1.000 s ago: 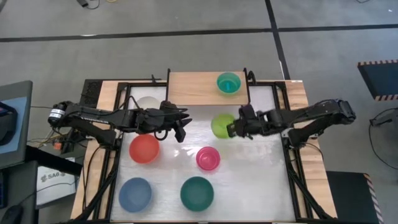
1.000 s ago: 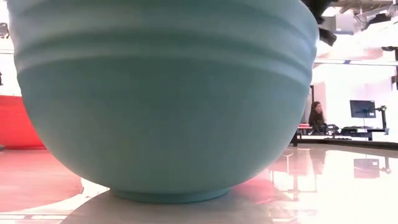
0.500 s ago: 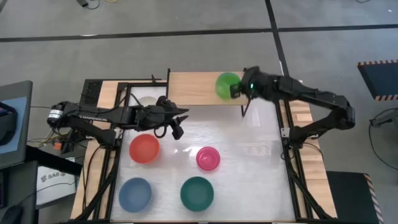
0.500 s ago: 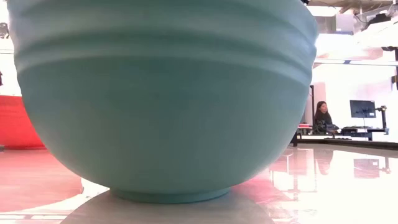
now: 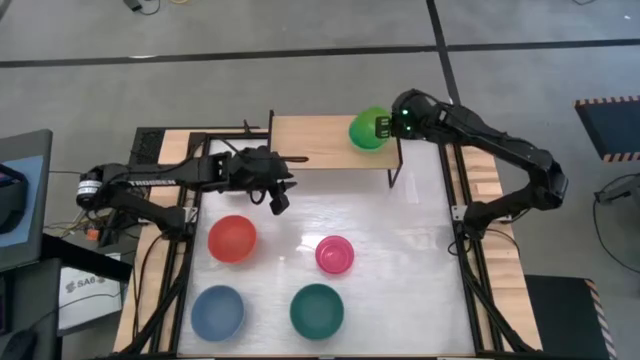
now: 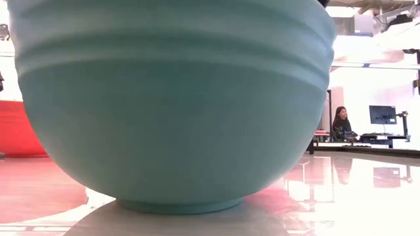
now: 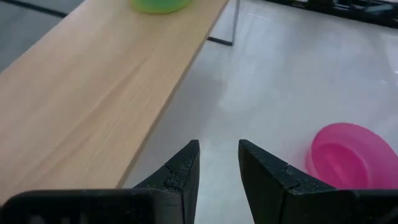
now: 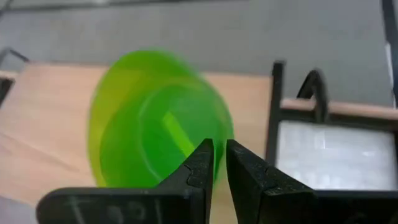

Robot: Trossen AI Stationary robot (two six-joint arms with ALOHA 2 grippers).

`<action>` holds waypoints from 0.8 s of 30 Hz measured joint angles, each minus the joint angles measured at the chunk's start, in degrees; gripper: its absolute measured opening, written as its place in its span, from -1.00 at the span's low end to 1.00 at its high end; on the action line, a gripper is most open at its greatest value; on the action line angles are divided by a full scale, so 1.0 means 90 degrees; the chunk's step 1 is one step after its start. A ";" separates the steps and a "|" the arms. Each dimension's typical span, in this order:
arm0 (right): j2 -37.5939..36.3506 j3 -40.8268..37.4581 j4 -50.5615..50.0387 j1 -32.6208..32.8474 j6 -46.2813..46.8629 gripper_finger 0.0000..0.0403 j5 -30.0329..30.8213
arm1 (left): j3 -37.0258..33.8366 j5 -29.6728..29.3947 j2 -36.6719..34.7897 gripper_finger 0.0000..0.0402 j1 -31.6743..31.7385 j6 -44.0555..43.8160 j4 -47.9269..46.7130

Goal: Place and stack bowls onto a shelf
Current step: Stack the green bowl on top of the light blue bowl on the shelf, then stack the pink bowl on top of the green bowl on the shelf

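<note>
My right gripper (image 5: 384, 126) (image 8: 219, 163) is over the right end of the light-wood shelf (image 5: 310, 140), shut on the lime green bowl (image 5: 366, 129) (image 8: 155, 118). The cyan bowl is hidden under the lime green one. My left gripper (image 5: 278, 198) (image 7: 219, 163) is open and holds nothing. It hangs over the white table just in front of the shelf's near edge (image 7: 93, 93). The red bowl (image 5: 232, 238), pink bowl (image 5: 334, 254), light blue bowl (image 5: 218, 311) and dark green bowl (image 5: 317, 309) stand upright on the table. The white and yellow bowls do not show. My right gripper pinches the lime green bowl's rim (image 8: 214, 134) on the side toward the table's right, one finger over the inside and one outside. The fingers come slanting down from the right. The bowl is tilted over the shelf; whether it rests on the hidden cyan bowl I cannot tell.
The shelf's left and middle parts are bare wood. In the low view the dark green bowl (image 6: 177, 105) fills most of the picture, with the red bowl (image 6: 13, 131) behind it. A person (image 6: 338, 123) sits far off in the room. Black frame rails edge the table (image 5: 420, 230).
My right gripper has carried the lime green bowl from the middle of the table up and toward the far edge, to the shelf's right end over the cyan bowl, and the bowl has tipped. My left arm has shifted a little toward the far edge.
</note>
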 joint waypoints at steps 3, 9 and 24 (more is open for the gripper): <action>0.0313 -0.0002 0.0038 0.0006 0.0014 -0.64 -0.0102 | 0.0000 0.0285 0.0000 -0.52 0.0121 0.0377 0.0072; 0.0891 -0.0002 0.0020 0.0190 0.0161 -0.63 -0.0207 | 0.0000 0.0522 0.0000 -0.52 0.0216 0.0718 0.0031; -0.0276 -0.0002 0.0891 0.0761 -0.0200 -0.63 0.0103 | -0.0596 0.1456 0.0305 -0.52 0.0129 -0.0620 0.1141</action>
